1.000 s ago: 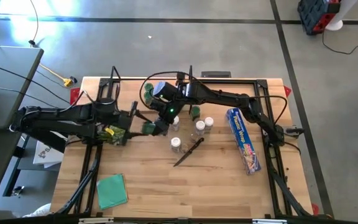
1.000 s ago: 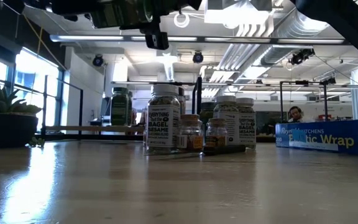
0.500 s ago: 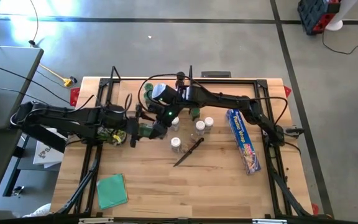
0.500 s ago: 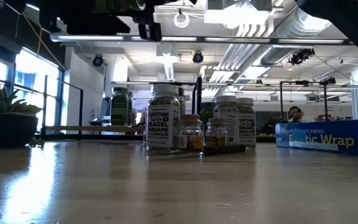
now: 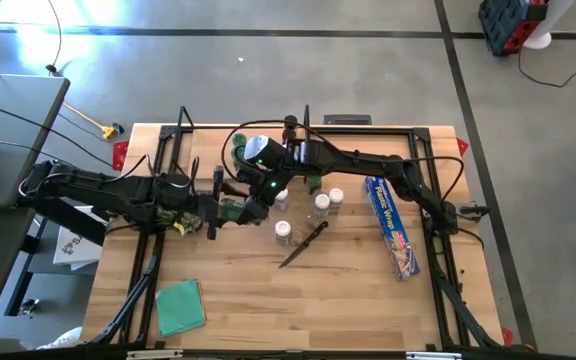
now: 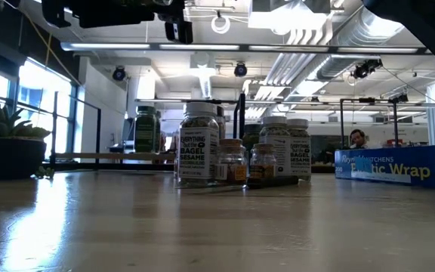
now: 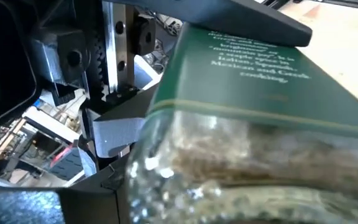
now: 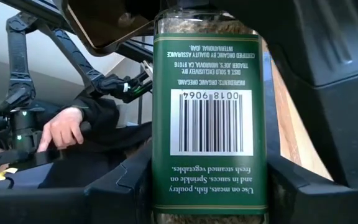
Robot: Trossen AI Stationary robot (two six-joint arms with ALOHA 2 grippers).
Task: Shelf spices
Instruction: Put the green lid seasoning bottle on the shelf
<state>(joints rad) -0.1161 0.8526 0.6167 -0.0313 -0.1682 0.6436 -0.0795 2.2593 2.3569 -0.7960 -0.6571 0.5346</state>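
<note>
Table: a pale wooden tabletop (image 5: 298,300) inside a black frame, on a grey concrete floor.
Room: an open workshop with bright ceiling lights and ducts; a person's hand (image 8: 64,132) showed beyond the table in the right wrist view.
Jar in the air: a green-labelled spice jar (image 8: 209,118) was held above the table's middle-left, between the two arms.
Right gripper (image 5: 251,207): pinching that jar, its label and barcode filling the space between the fingers.
Left gripper (image 5: 214,208): right at the same jar, which filled its wrist view (image 7: 253,124); I could not tell whether its fingers were gripping.
Other jars: a cluster (image 6: 232,155) stood upright near the table's middle, one green-capped jar (image 6: 146,128) farther back.
Shelf: a thin wooden ledge (image 6: 104,156) at the far side, on black rods.
Knife: a dark knife (image 5: 303,244) lay just in front of the cluster.
Right edge: a long blue wrap box (image 5: 391,224).
Near left: a green cloth (image 5: 179,306).
Open room: bare wood across the near half.
</note>
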